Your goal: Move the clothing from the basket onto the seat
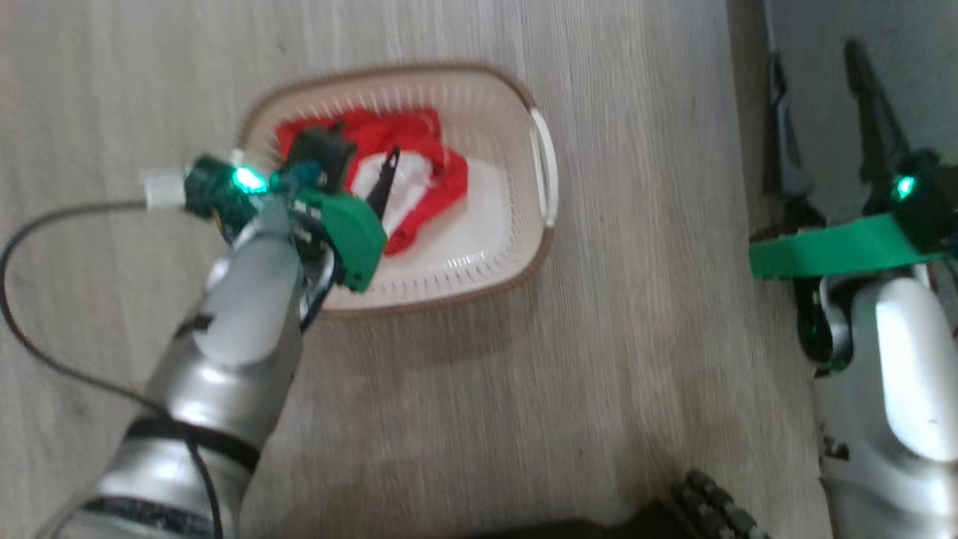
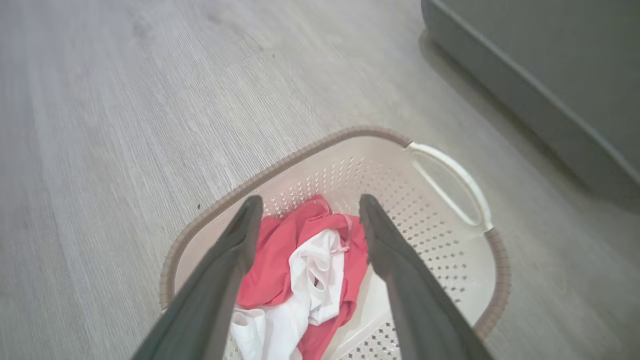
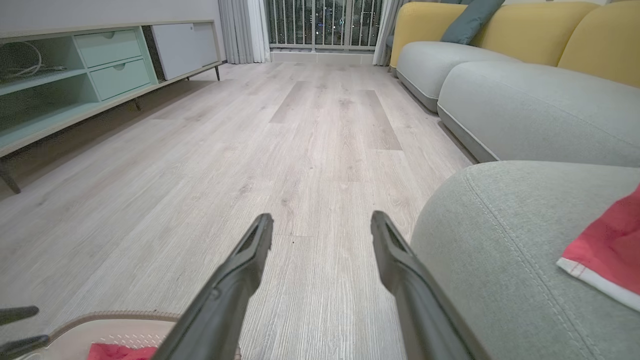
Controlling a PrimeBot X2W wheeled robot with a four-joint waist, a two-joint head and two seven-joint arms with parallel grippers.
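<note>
We are at the pick-up step. Our left gripper (image 2: pixel 310 200) hangs over the small cream perforated plastic basket (image 2: pixel 300 155) with its brown woven-look rim, which stands on the pale wood-grain floor (image 2: pixel 125 125). Its two long dark fingers are spread as wide as they go and hold nothing. They straddle the soft red and white sports clothing (image 2: pixel 275 265) from above, and we cannot tell whether the tips touch the fabric. The clothing lies crumpled toward one end of the basket, and the bottom near the white handle (image 2: pixel 452 185) is bare.

Our right gripper (image 3: pixel 322 217) is likewise fully spread and empty. It is held above seat height, just beside the large grey fabric-upholstered seat cushion (image 3: pixel 490 240). A piece of red cloth with white edge trim (image 3: pixel 607 245) already lies on that cushion. We therefore judge the task partly done, with the heap in the basket left to move.

The next move, as we judge it, calls for lowering the left gripper into the heap and closing on a thick fold, deep enough to catch red and white layers together. Then we lift clear of the rim and carry the clothing across to the seat. The cloth is limp and may slip or trail, and the light basket could drag along if fabric snags its perforated wall.
</note>
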